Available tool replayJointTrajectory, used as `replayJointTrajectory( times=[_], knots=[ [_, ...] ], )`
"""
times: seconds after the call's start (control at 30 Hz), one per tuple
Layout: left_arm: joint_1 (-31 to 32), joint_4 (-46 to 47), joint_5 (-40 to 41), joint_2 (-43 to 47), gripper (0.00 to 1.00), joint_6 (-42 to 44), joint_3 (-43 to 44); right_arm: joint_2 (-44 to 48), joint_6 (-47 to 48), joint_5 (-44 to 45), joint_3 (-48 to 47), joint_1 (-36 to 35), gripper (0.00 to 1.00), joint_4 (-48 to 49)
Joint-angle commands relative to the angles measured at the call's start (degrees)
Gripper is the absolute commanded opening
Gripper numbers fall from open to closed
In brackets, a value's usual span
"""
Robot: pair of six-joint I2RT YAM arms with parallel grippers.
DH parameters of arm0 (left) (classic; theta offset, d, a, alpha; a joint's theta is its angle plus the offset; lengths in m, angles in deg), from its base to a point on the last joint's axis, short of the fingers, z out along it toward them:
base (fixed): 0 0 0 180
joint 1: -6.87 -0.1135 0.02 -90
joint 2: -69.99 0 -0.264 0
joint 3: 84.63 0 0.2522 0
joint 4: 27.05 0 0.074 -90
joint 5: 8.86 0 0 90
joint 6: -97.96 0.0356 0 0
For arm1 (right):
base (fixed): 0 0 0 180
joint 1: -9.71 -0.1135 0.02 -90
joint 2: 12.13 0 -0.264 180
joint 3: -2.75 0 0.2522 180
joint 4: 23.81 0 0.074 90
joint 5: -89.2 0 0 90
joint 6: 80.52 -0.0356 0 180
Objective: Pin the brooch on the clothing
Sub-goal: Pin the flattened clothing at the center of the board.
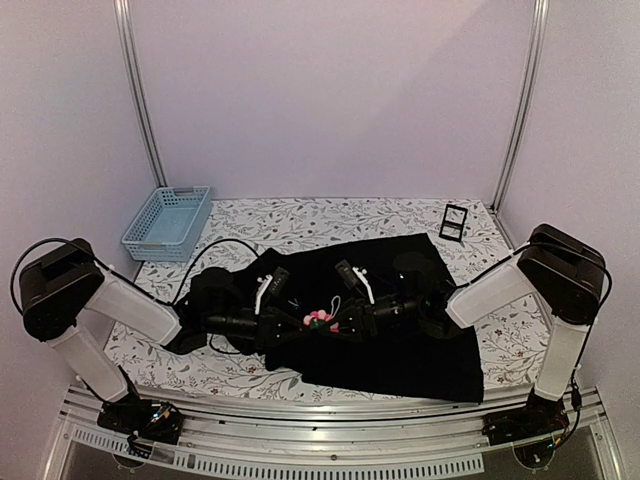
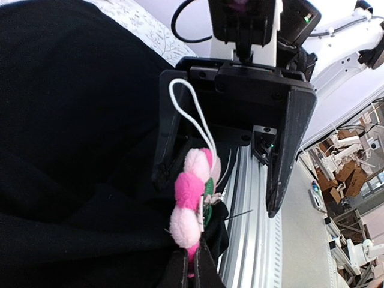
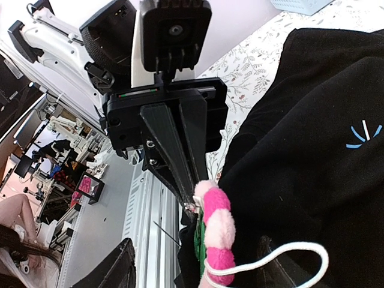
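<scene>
Over the middle of the black shirt (image 1: 400, 345), spread on the floral table (image 1: 330, 212), the two grippers meet nose to nose. The left gripper (image 3: 193, 198) has its fingers pressed together on the edge of the pink flower brooch (image 2: 191, 192), holding it close over the cloth. The right gripper (image 1: 345, 322) stands with jaws apart, one on each side of the brooch. A white cord loop (image 2: 191, 114) trails from the petals.

The brooch looks light and plush (the petals will squash, so they give poor purchase), and I judge the firm backing near the clasp to be the better hold. A thin dark spike (image 2: 239, 215) beside it may be the pin, though the view is too dim to tell whether it has entered the fabric. The shirt is soft and will likely bunch unless kept taut.
</scene>
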Motion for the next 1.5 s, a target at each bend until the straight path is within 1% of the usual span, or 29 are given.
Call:
replayJointTrajectory(
  times=[0.0, 0.13, 0.33, 0.53, 0.67, 0.8, 0.9, 0.97, 1.07, 1.13, 1.2, 1.27, 1.3, 1.37, 1.43, 1.47],
  knots=[
    [-1.1, -1.5, -4.9, 0.7, 0.00, -2.6, 0.7, -1.5, 2.5, -1.6, -1.2, -0.2, 0.68, 0.6],
    [-2.6, -4.3, -5.8, 1.6, 0.00, -4.3, 1.3, -0.4, 1.9, -0.3, -1.4, -0.6, 0.69, -1.1],
    [-5.5, -9.5, -11.3, 3.5, 0.00, -6.7, 4.4, 2.8, 2.9, 3.9, -5.1, -0.8, 0.69, -9.5],
    [-9.0, -21.2, -16.4, 8.1, 0.00, -5.9, 7.5, 6.8, 0.9, 10.6, -6.4, -0.8, 0.68, -15.6],
    [-9.3, -27.9, -18.7, 11.5, 0.00, -5.2, 10.1, 10.9, 0.1, 16.1, -8.1, -1.9, 0.69, -22.4],
    [-9.2, -33.1, -19.9, 15.0, 0.00, -2.2, 11.4, 15.4, 0.1, 19.0, -6.1, -2.5, 0.71, -22.8],
    [-9.2, -33.5, -20.0, 16.7, 0.00, -3.1, 12.2, 18.1, 0.5, 19.8, -6.5, -2.1, 0.73, -24.5],
    [-9.0, -32.6, -20.1, 17.0, 0.00, -4.6, 12.9, 18.2, 2.9, 17.0, -9.4, -0.9, 0.74, -28.6],
    [-9.2, -33.2, -18.6, 15.9, 0.00, -2.7, 15.9, 16.1, 7.9, 11.1, -16.5, 2.0, 0.75, -36.5],
    [-9.7, -34.7, -17.6, 14.0, 0.00, -1.4, 18.5, 15.1, 10.6, 10.8, -18.3, 3.0, 0.75, -37.7],
    [-10.4, -38.3, -17.0, 11.7, 0.00, 0.3, 21.9, 15.6, 12.7, 10.6, -17.0, 3.3, 0.75, -34.5],
    [-10.4, -44.0, -16.6, 10.0, 0.00, 3.5, 25.4, 17.2, 14.0, 11.0, -15.2, 3.3, 0.76, -31.3],
    [-10.3, -44.8, -17.2, 9.0, 0.00, 3.4, 26.4, 18.0, 14.2, 11.3, -14.7, 3.4, 0.76, -32.0],
    [-10.3, -43.4, -20.9, 5.7, 0.00, 1.3, 27.6, 19.6, 14.5, 13.0, -13.8, 3.6, 0.77, -34.5],
    [-9.9, -42.7, -23.5, 2.2, 0.00, -1.7, 29.0, 21.4, 13.3, 14.9, -11.0, 4.0, 0.77, -33.9],
    [-9.6, -43.5, -24.1, 1.1, 0.00, -1.7, 29.9, 23.0, 12.8, 16.4, -9.1, 4.1, 0.77, -33.1]
  ],
)
